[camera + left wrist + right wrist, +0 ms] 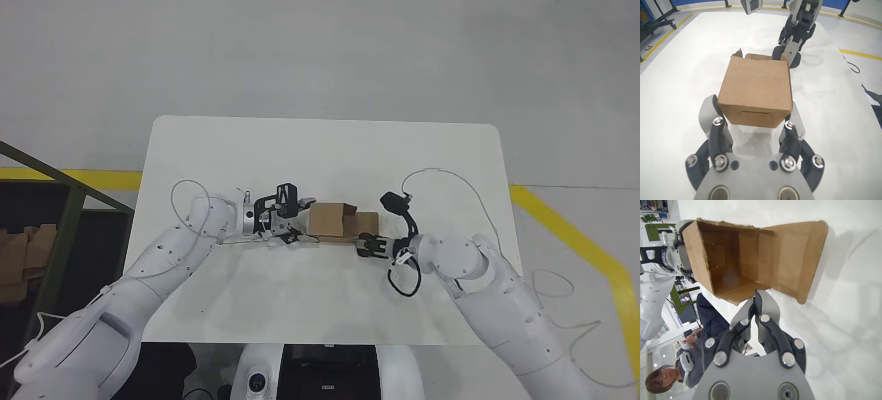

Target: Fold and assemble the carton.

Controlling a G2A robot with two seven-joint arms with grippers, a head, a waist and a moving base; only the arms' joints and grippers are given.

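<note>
Carton [333, 220]: lies on its side at the middle of the desk [320, 150], closed end toward the left edge, open end toward the right edge.
Left gripper [754, 103]: low over the desk, pointing toward the right edge, fingers open on either side of the closed end.
Right gripper [755, 298]: low, facing the left one; fingers pinched together, tip touching the open end's rim.
Arms: both angle inward from the front edge.
Flap [791, 260]: spread outward from the open end.
</note>
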